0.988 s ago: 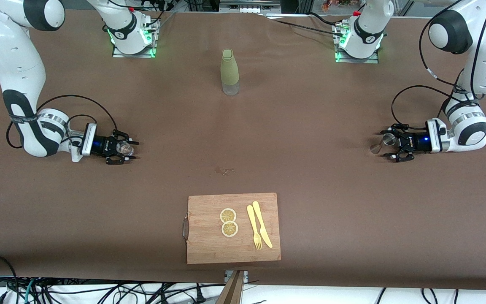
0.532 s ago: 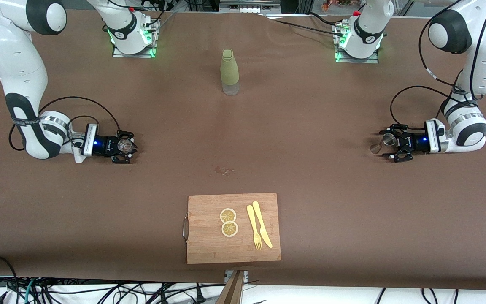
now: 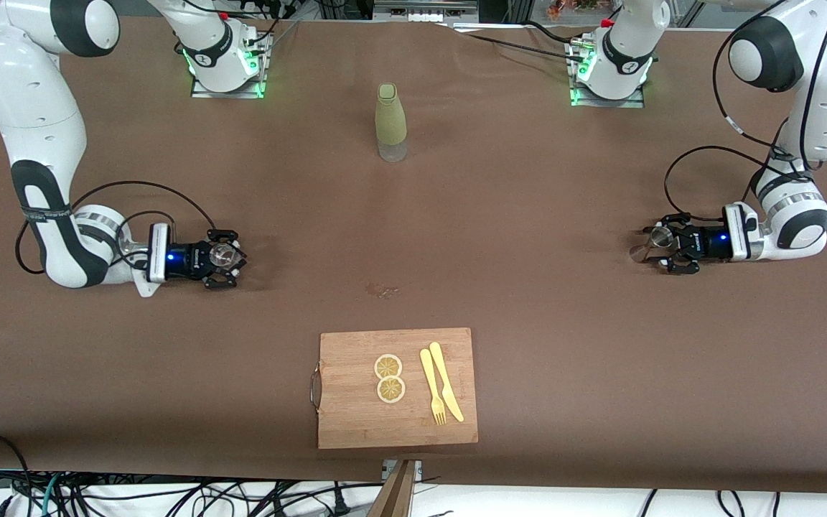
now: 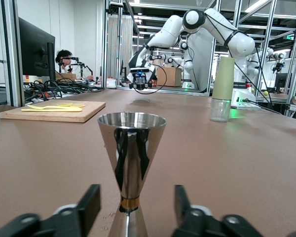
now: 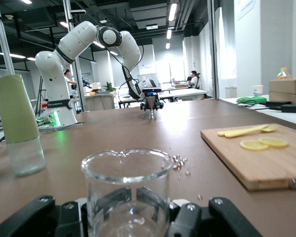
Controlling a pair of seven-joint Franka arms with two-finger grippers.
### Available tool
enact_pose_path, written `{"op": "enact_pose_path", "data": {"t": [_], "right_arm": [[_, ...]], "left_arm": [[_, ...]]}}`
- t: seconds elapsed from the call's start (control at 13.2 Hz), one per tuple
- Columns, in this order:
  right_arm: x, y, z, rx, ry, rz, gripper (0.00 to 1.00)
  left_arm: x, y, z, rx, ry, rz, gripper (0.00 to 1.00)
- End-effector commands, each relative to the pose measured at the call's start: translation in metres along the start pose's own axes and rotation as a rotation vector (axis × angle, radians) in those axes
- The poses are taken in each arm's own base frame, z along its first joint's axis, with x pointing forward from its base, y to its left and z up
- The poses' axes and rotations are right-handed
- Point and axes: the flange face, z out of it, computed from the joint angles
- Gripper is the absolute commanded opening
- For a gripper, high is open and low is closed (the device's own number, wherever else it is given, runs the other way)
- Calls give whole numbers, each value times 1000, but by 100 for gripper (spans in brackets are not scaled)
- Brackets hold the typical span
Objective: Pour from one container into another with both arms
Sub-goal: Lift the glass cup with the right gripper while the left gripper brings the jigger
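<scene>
A clear glass beaker (image 3: pixel 223 253) is held above the brown table toward the right arm's end. My right gripper (image 3: pixel 231 257) is level above the table and is shut on it. In the right wrist view the beaker (image 5: pixel 127 192) fills the space between the fingers (image 5: pixel 113 198). Toward the left arm's end stands a steel jigger (image 3: pixel 649 244), upright. My left gripper (image 3: pixel 660 249) is around its waist. The left wrist view shows the jigger (image 4: pixel 131 143) centred, with a gap between it and each finger (image 4: pixel 89 207), so this gripper (image 4: pixel 135 200) is open.
A green bottle with a clear base (image 3: pixel 390 122) stands mid-table near the robot bases. A wooden cutting board (image 3: pixel 356 420) lies near the front edge, carrying two lemon slices (image 3: pixel 389 377) and a yellow fork and knife (image 3: pixel 441 391). Small droplets (image 3: pixel 382 290) mark the cloth mid-table.
My right gripper has shut on the beaker and lifted it, carrying it slightly toward the table's middle. My left gripper's fingers have narrowed around the jigger, which has stayed put.
</scene>
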Motion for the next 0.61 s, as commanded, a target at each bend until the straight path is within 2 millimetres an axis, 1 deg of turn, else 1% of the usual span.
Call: {"op": "enact_pose_path", "data": {"t": [0.0, 0.08, 0.15, 0.23, 0.3, 0.38, 0.46, 0.53], "right_arm": [[44, 32, 42, 120, -34, 10, 0], [48, 35, 54, 134, -33, 28, 0], [53, 39, 60, 137, -40, 18, 0], [62, 45, 69, 148, -42, -3, 0], [74, 53, 75, 153, -45, -7, 0], [91, 59, 88, 163, -52, 9, 0], [111, 66, 105, 170, -73, 18, 0], [127, 71, 118, 161, -106, 38, 0]], "left_arm": [[-3, 3, 0, 15, 12, 159, 57], [-3, 3, 1, 13, 12, 159, 53], [-3, 3, 1, 12, 11, 160, 40], [-4, 3, 1, 12, 12, 160, 26], [-4, 3, 1, 10, 11, 161, 0], [-8, 5, 2, 11, 13, 156, 0], [-12, 5, 7, 9, 17, 157, 0], [-14, 5, 13, 5, 28, 154, 0]]}}
